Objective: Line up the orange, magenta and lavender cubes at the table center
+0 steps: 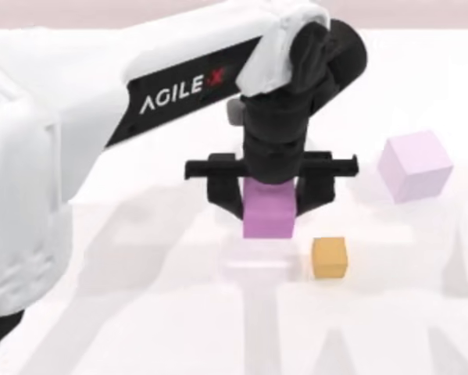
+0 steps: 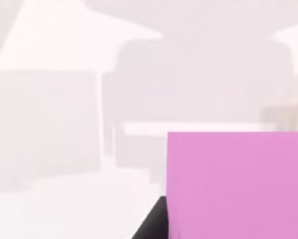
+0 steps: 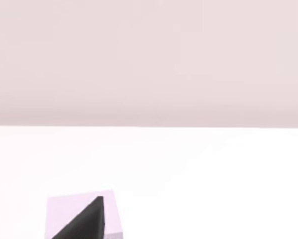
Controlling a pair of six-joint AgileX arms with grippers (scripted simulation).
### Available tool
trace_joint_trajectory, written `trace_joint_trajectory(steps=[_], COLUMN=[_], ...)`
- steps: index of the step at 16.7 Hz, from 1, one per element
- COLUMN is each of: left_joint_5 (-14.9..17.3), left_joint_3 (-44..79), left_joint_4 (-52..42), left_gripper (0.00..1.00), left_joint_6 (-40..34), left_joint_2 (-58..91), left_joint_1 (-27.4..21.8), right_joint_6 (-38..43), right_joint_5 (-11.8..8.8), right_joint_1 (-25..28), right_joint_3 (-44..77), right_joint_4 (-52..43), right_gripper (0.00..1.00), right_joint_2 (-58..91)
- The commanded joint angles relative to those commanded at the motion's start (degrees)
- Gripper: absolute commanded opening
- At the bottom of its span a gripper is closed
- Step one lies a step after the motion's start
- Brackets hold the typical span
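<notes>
My left gripper (image 1: 269, 197) is shut on the magenta cube (image 1: 268, 215), holding it a little above the table center with a faint shadow beneath. In the left wrist view the magenta cube (image 2: 238, 184) fills the corner beside one dark fingertip (image 2: 156, 224). The small orange cube (image 1: 328, 258) rests on the table just right of the held cube, apart from it. The large lavender cube (image 1: 414, 166) sits farther right and back. In the right wrist view one dark fingertip (image 3: 86, 221) of my right gripper shows in front of the lavender cube (image 3: 56, 211), and nothing is held.
The white left arm (image 1: 77, 133) stretches from the left edge across the back of the table. The white tabletop (image 1: 155, 312) shows only faint grey shadows. The right arm is outside the top view.
</notes>
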Motion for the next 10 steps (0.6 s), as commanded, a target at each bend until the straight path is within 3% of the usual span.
trace_joint_trajectory(steps=[10], left_joint_5=[-0.09], left_joint_3=[-3.26], left_joint_4=[4.16], left_gripper=[0.0], left_joint_6=[-1.5], left_joint_2=[0.49], left_joint_1=[-1.06], right_joint_6=[0.0], right_joint_5=[0.0], right_joint_1=[0.0], right_joint_3=[0.0], right_joint_4=[0.0], right_gripper=[1.0], right_joint_2=[0.0])
